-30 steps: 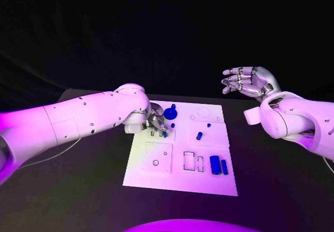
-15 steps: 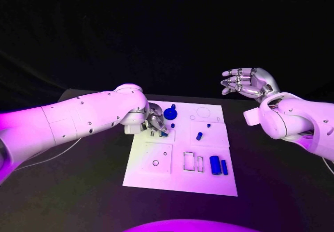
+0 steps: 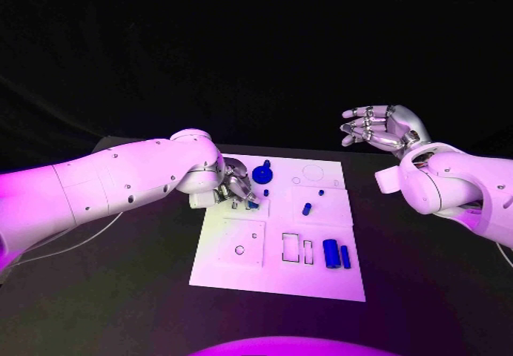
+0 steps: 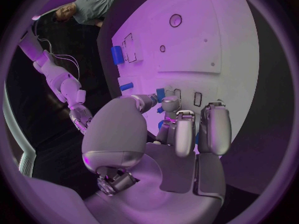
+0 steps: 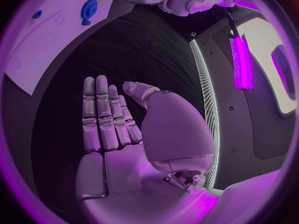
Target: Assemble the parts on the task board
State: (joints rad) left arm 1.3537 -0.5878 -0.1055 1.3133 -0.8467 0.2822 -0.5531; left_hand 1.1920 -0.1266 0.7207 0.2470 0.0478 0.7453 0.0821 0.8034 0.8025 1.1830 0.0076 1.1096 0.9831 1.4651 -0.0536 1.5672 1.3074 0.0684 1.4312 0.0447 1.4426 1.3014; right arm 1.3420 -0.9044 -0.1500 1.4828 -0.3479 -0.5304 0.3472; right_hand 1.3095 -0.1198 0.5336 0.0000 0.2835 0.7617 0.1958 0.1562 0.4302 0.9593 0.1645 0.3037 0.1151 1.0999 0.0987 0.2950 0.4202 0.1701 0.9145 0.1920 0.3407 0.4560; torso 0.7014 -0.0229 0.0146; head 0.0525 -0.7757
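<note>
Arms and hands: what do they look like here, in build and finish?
Both arms have smooth white rounded shells with small dark screw dots. A thin pale cable trails beside the left arm. The left hand and right hand are silver metal with segmented fingers; the right arm has a bulbous wrist shell.

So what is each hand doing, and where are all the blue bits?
left hand: on the task board, fingers pinching a small blue part
right hand: raised off the board, open, holding nothing
blue gear: lying flat on the board
two blue cylinders: lying side by side on the board
blue peg: lying loose mid-board
</note>
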